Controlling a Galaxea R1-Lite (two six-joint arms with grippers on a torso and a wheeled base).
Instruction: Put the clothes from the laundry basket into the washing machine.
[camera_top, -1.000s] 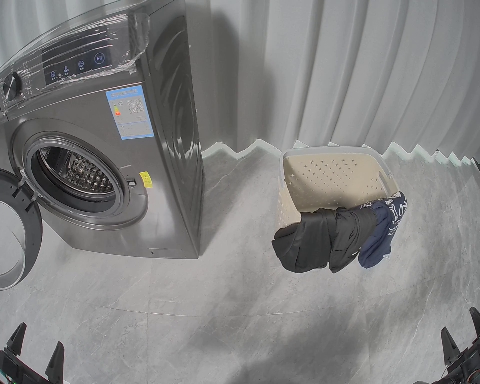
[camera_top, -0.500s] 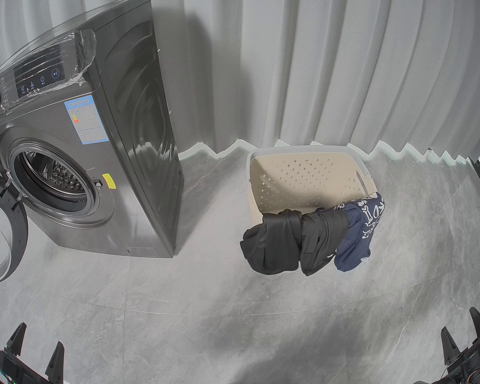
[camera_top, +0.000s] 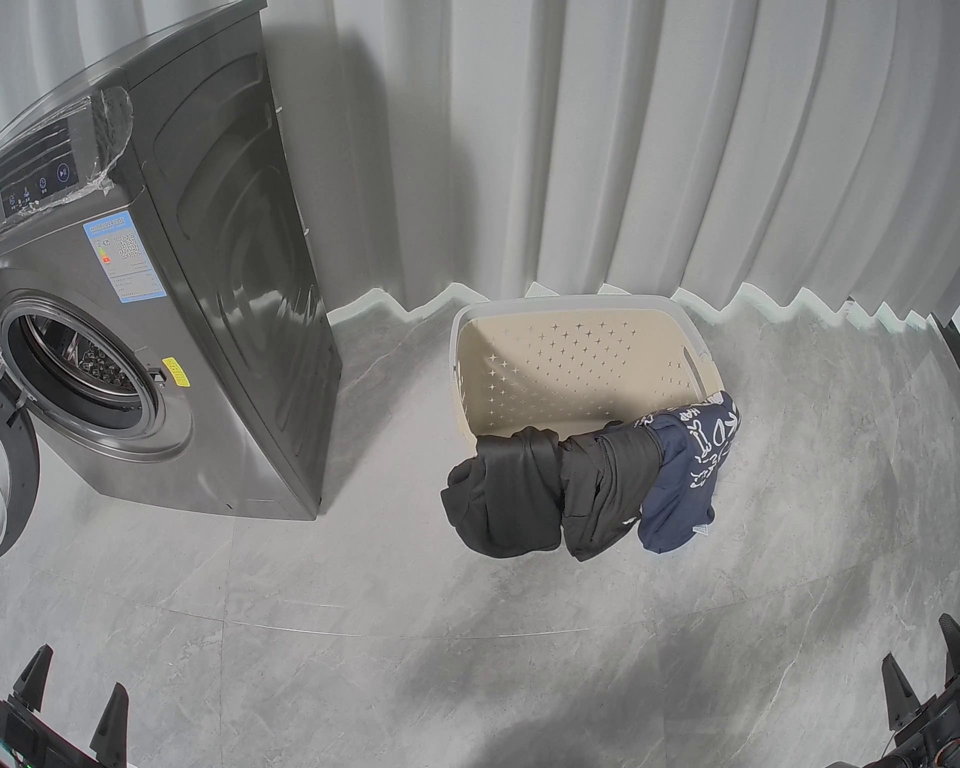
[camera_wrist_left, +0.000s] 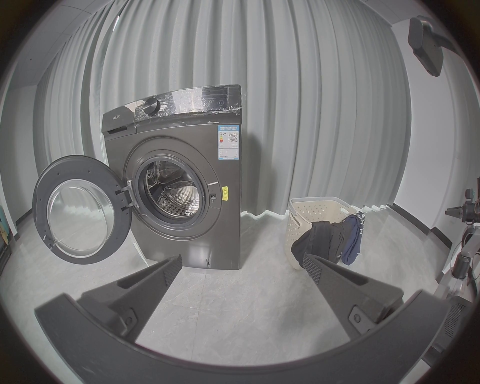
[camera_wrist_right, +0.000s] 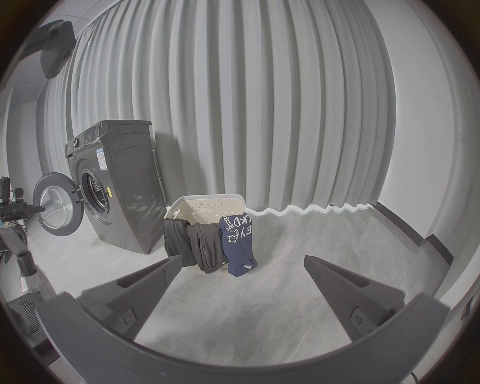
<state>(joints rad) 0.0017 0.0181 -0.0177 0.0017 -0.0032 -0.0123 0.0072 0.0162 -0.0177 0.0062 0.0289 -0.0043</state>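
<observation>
The left jaws and right jaws are matte dark grey, each a pair of tapering wedges with a round screw (camera_wrist_left: 129, 317) near the root. Each pair rises from a curved dark bar (camera_wrist_left: 240, 367).

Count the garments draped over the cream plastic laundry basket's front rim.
3: a black garment nearest the grey washing machine, a second black garment mid-rim, a navy printed garment at the far end. Others may lie hidden behind them.
</observation>
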